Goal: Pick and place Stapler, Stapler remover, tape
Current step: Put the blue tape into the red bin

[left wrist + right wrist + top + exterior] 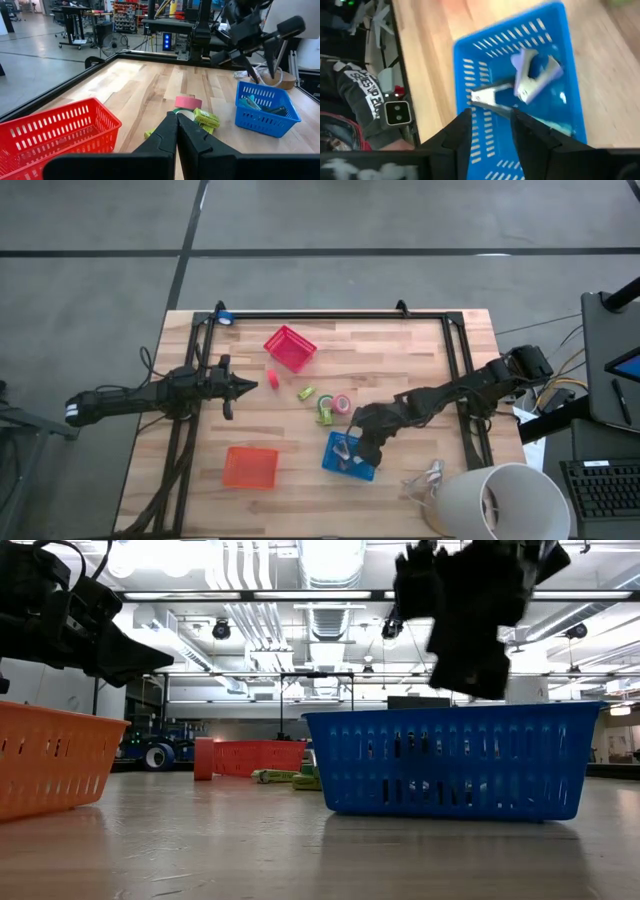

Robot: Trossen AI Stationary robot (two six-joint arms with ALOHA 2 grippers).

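High view shows the right gripper [362, 448] poised over the blue basket [335, 463], its fingers [457, 135] parted with a clear gap and nothing between them; in the right wrist view two silvery claw-shaped staple removers [532, 75] lie inside that basket, one with a pale blue-grey handle. The tape sits mid-table as two small rings, a green roll [325, 414] and a pink-red roll [342, 403] with a pale centre, just beside each other, with yellow-green pieces [306, 393] near them. Left gripper [244, 385] hovers closed and empty between the red basket [291, 347] and the orange basket [250, 467].
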